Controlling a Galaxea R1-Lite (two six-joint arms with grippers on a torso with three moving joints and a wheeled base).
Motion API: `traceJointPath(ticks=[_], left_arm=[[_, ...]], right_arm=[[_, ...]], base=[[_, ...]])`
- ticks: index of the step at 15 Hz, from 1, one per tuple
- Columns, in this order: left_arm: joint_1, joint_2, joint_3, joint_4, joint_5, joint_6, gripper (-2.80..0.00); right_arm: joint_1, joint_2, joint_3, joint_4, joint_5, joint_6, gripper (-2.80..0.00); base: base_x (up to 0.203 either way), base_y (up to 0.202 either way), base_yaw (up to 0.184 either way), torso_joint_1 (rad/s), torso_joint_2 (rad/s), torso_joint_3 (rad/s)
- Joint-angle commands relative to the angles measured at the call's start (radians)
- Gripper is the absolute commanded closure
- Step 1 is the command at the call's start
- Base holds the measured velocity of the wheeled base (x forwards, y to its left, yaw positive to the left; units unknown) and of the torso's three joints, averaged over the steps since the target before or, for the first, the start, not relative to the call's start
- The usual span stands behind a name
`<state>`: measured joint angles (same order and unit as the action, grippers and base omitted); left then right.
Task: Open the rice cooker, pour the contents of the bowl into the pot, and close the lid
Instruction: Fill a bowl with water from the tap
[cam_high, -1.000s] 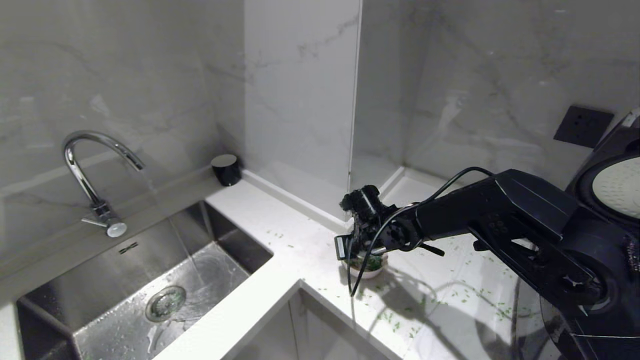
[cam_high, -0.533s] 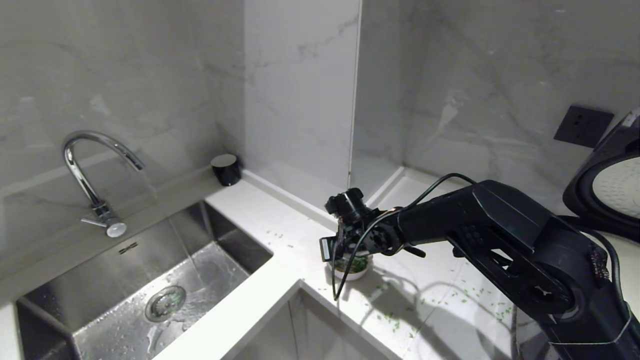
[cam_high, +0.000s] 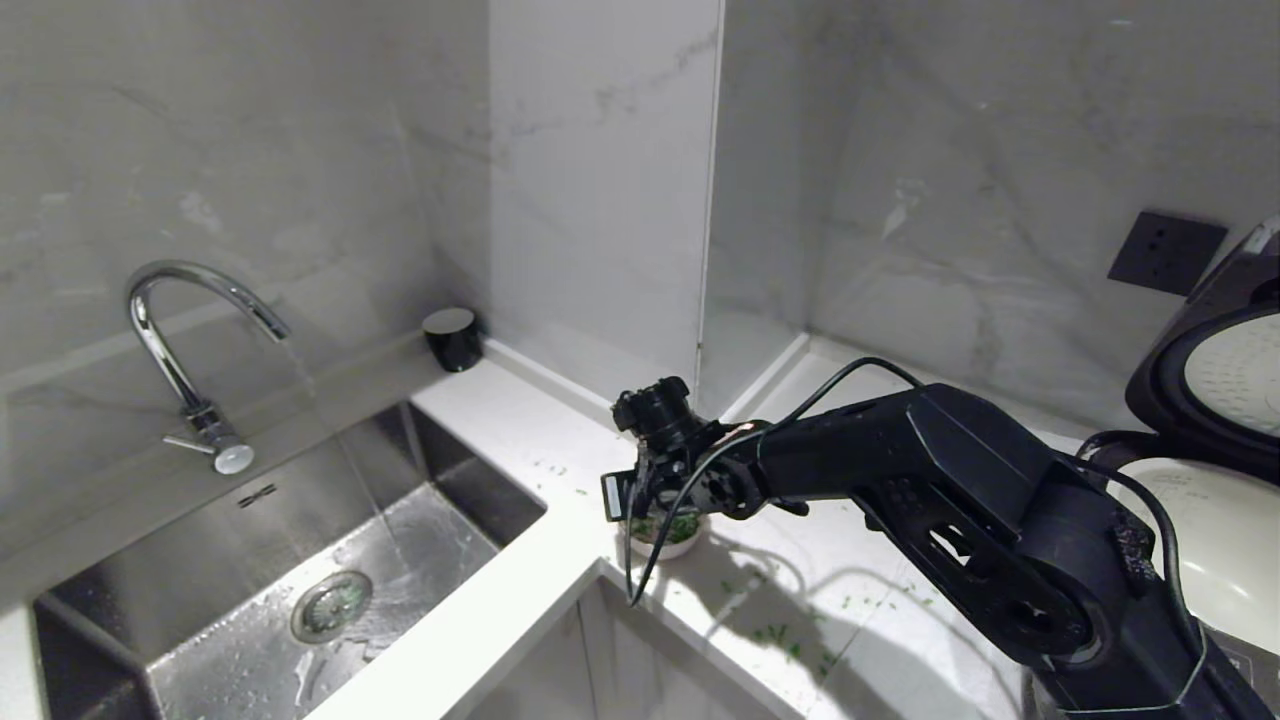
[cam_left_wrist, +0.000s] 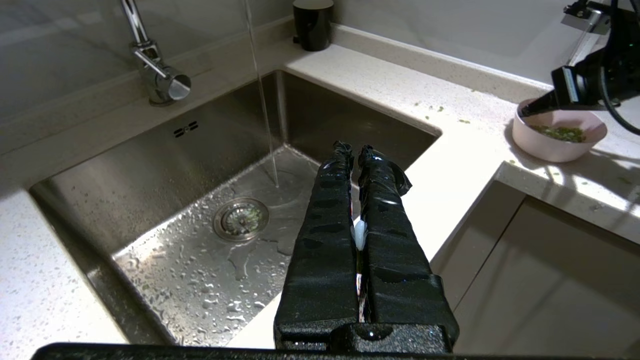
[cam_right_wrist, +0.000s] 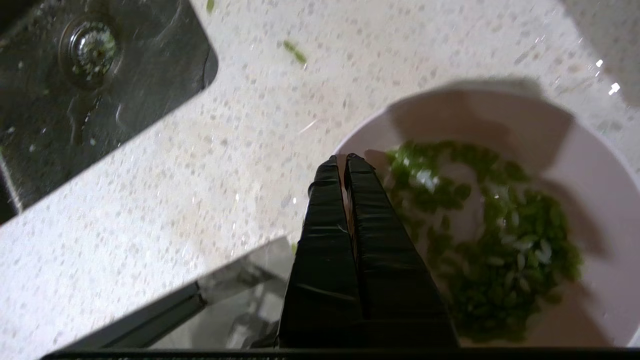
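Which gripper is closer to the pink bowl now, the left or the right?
Right. The right gripper is at the bowl rim; the left gripper hangs apart, over the sink.

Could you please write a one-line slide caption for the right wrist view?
Right gripper, shut, pinching the near rim of the bowl of green bits.

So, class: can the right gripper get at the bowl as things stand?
Probably yes. The right gripper hangs shut right at the bowl's rim, and its fingers already pinch the rim.
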<state>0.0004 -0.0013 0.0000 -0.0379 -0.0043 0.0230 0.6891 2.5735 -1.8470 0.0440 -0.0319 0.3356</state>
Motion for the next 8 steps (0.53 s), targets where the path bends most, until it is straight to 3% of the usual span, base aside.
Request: traceJointPath(ticks=[1, 8], left_arm=[[0.001, 0.0, 0.012, 0.001, 0.0, 0.0, 0.0], [0.001, 0.0, 0.012, 0.001, 0.0, 0.0, 0.0]], right_arm=[[0.019, 0.029, -0.036, 0.0, -0.04, 0.003, 0.0], [0.004, -0.116, 0.013, 0.002, -0.075, 0.059, 0.0]], base=[[0.0, 0.0, 0.0, 0.0, 0.0, 0.0], [0.0, 0.0, 0.0, 0.0, 0.0, 0.0]])
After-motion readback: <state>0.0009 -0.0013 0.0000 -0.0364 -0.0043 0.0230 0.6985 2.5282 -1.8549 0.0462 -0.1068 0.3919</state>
